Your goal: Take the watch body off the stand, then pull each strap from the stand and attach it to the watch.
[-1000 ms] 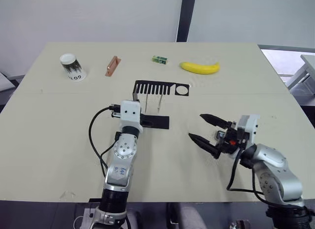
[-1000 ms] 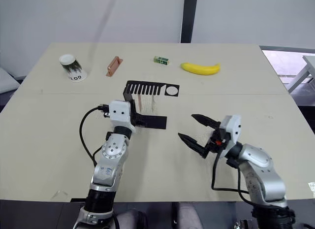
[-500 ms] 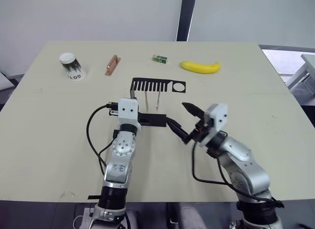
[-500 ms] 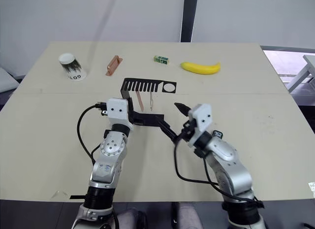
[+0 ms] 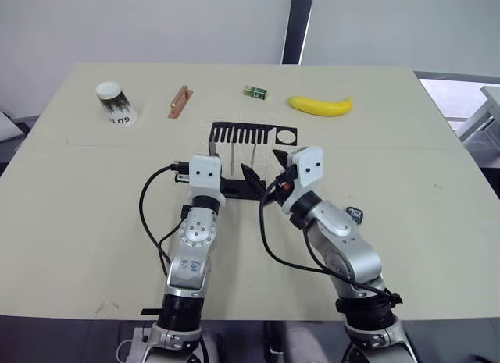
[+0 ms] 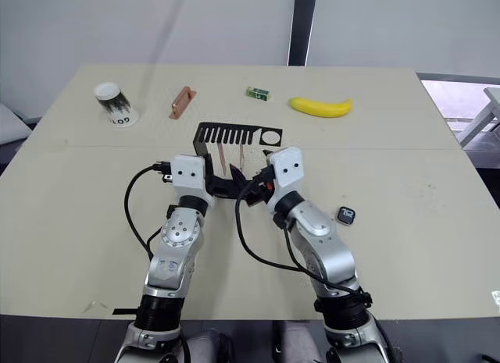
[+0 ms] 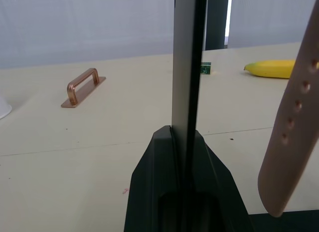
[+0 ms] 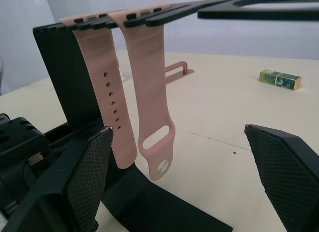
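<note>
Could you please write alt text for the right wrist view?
Two pink straps hang from the comb-slotted top of the black stand, with the right end effector wide open in front of them. A copper handle and a small green box lie on the beige table behind.

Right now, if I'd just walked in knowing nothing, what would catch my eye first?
Probably the two pink straps hanging from the comb-like top of the black stand at the table's middle, with the right end effector open just in front of them. The left end effector grips the stand's upright. A yellow banana lies beyond, toward the table's far edge.
</note>
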You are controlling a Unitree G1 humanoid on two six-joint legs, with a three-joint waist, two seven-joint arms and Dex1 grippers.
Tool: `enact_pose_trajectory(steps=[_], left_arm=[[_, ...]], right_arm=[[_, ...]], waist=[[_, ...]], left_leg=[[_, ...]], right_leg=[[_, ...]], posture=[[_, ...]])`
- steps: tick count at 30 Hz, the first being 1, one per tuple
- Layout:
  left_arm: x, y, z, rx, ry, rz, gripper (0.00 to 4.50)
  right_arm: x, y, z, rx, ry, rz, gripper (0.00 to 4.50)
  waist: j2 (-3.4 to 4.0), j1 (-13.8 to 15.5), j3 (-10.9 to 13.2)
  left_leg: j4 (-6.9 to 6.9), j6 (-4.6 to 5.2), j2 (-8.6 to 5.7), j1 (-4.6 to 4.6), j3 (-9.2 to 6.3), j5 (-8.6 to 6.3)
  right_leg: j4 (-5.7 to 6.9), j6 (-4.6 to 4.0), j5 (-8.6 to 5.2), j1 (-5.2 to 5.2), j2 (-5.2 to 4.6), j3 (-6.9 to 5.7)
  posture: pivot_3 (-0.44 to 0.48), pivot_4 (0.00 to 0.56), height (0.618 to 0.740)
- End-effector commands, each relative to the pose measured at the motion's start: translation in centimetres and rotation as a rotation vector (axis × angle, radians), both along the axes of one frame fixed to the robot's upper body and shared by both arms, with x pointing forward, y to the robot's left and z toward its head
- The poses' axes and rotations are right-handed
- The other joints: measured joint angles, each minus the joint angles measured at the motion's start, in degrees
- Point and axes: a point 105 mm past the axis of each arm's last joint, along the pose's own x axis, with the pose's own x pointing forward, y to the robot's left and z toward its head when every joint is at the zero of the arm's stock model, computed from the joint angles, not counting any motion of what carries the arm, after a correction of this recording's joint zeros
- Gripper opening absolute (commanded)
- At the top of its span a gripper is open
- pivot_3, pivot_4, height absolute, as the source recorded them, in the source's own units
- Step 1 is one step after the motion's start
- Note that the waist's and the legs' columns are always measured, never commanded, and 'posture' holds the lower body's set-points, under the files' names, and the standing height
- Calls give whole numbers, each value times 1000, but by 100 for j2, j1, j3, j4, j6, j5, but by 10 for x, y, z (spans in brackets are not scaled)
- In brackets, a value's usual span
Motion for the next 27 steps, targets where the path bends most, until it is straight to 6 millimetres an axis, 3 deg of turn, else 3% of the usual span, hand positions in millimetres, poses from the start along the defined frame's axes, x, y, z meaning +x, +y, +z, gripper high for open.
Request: enact_pose_trajectory(steps=[1, 11, 15, 21, 22, 27], left_arm=[[-8, -12, 8, -12, -29, -46, 50], [-8, -9, 10, -2, -33, -39, 50], [-7, -8, 10, -2, -36, -31, 0], [-6, -7, 11, -3, -37, -28, 0], [-6, -7, 11, -4, -37, -28, 0], [-5, -7, 11, -6, -39, -27, 0]], right_arm=[[-1, 2, 15, 28, -59, -9, 4500], [8, 2, 18, 57, -60, -34, 4500], [8, 4, 18, 63, -57, -31, 3158], [7, 5, 19, 66, -60, -19, 276], [7, 6, 19, 66, -61, -16, 55], [4, 8, 20, 57, -73, 3, 55]], waist=[[0, -1, 0], [0, -4, 0], [0, -4, 0], [0, -4, 0], [0, -4, 0], [0, -5, 0]], left_leg=[[0, 0, 0, 0, 0, 0], [0, 0, 0, -2, 0, 0], [0, 0, 1, -3, -1, 0], [0, 0, 1, -4, -1, 0], [-1, 0, 1, -4, -1, 0], [0, 0, 1, -5, -2, 0]], right_leg=[[0, 0, 0, 0, 0, 0], [-1, 0, 0, -1, 0, 0], [0, 0, 0, -2, 0, 0], [-1, 0, 0, -3, 0, -1], [0, 0, 0, -3, 0, -1], [-1, 0, 0, -3, 0, -1]], posture=[[0, 150, 740], [0, 150, 740], [0, 150, 740], [0, 150, 740], [0, 150, 740], [0, 150, 740]])
